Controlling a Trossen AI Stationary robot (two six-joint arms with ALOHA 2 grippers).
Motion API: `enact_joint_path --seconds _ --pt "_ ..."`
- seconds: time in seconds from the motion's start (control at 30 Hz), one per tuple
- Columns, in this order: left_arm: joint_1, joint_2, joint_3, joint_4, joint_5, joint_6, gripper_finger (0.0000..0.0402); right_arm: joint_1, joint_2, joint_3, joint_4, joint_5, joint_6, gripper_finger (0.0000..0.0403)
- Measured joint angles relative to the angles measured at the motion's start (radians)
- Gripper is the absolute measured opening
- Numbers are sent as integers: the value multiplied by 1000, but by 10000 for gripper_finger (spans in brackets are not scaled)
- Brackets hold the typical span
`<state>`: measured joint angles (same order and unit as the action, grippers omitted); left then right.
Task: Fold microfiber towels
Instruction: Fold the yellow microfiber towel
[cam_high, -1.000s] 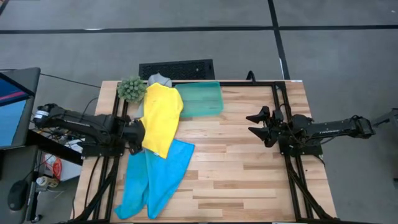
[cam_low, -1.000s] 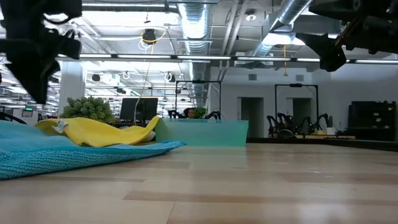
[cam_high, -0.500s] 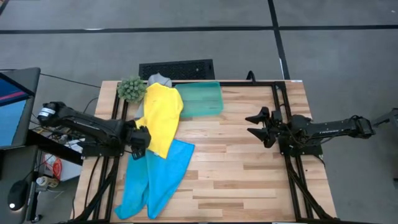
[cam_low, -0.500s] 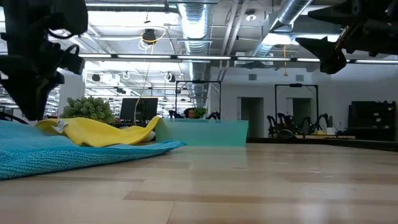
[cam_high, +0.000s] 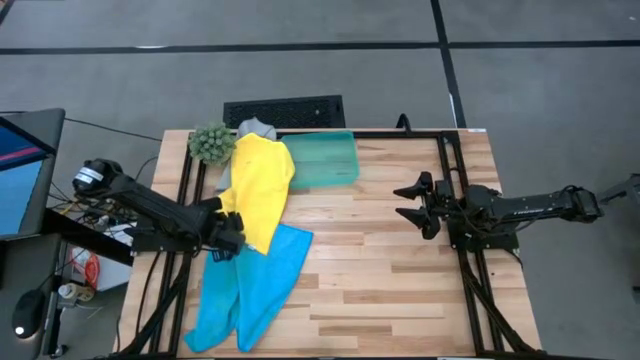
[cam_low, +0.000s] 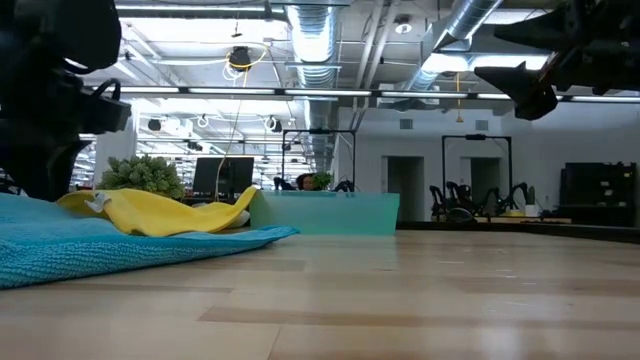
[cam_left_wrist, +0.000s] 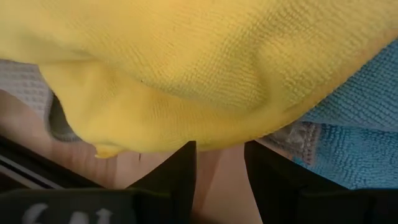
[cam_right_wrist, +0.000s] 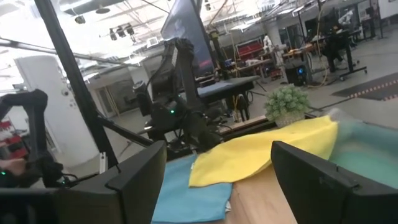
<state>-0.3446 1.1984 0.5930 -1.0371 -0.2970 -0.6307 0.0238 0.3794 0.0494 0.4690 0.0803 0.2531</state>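
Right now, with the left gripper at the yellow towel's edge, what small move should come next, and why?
Probably ease the left gripper forward so the yellow towel edge slides between its open fingers, then close. The wrist view shows that edge just ahead of the fingertips, ungripped, lying over a blue towel. The right gripper waits open above the table's right side.

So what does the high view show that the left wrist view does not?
Only the high view shows the plant ball, the teal tray, and the right end effector, open, over bare wood. Only the left wrist view shows the gap between the left end effector fingers, just beneath the yellow towel's edge. Both show the yellow towel overlapping the blue towel.
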Motion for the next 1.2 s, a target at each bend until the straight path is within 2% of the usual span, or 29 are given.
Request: enact_joint_path --seconds 0.3,0.6,0.83,1.07,1.2 --pt "-13 0 0 63 -96 -30 122 0 0 0 1 0 0 315" --pt "-13 0 0 73 -74 -19 9 0 0 0 1 -1 -1 315" --pt "-13 0 9 131 -54 -45 0 0 0 0 3 -1 -1 315" --pt "-13 -1 130 131 -53 -53 0 0 1 0 17 6 59 315" --pt "-13 -1 188 132 -84 -44 0 0 43 0 18 73 61 315"
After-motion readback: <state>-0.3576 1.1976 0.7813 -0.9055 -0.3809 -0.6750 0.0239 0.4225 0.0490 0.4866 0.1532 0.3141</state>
